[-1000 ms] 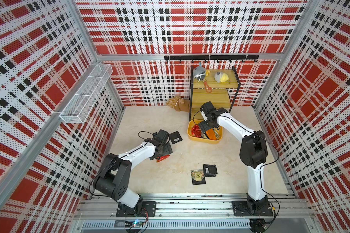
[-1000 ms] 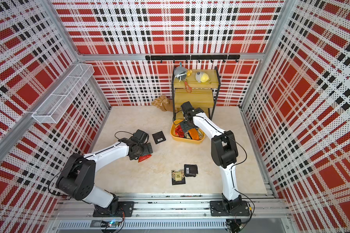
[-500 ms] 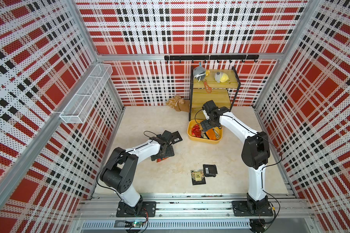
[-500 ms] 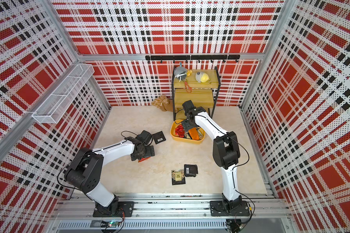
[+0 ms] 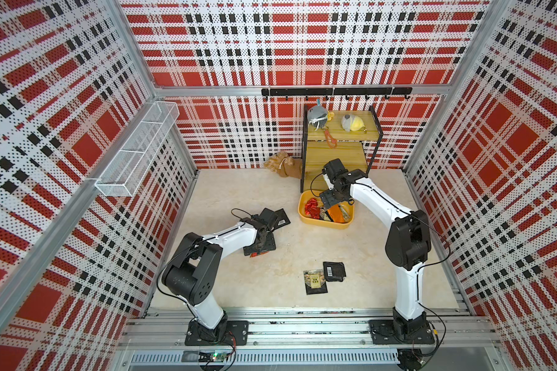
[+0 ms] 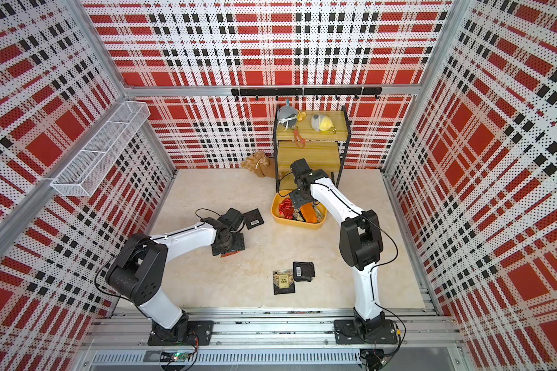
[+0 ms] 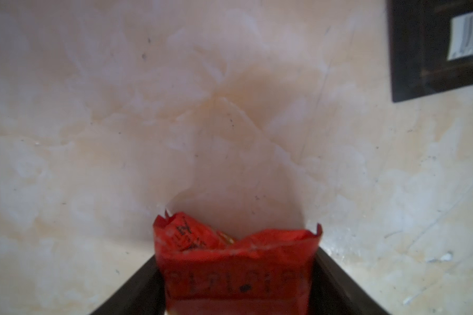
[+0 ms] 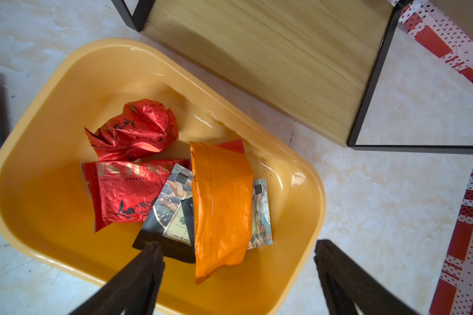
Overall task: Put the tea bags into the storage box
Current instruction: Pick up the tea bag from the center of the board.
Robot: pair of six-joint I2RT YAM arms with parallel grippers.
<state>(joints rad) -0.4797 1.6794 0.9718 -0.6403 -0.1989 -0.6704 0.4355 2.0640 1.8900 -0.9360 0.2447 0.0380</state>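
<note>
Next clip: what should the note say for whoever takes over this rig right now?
Left hand: closing on a red sachet, down at the table.
Right hand: open, empty, over the box.
Done: several sachets lie in the box.
Left: carry the red one over, then three black sachets on the table, one beside the left hand and two near the front.

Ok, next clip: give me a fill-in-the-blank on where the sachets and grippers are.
1. The open right gripper hovers over the shallow yellow plastic tub, holding ___.
2. The smooth orange foil sachet lies ___ the tub.
3. Fingers of the left gripper flank a crinkled foil sachet coloured ___.
4. ___ black foil sachets lie outside the tub.
Missing: nothing; inside; red; three.
</note>
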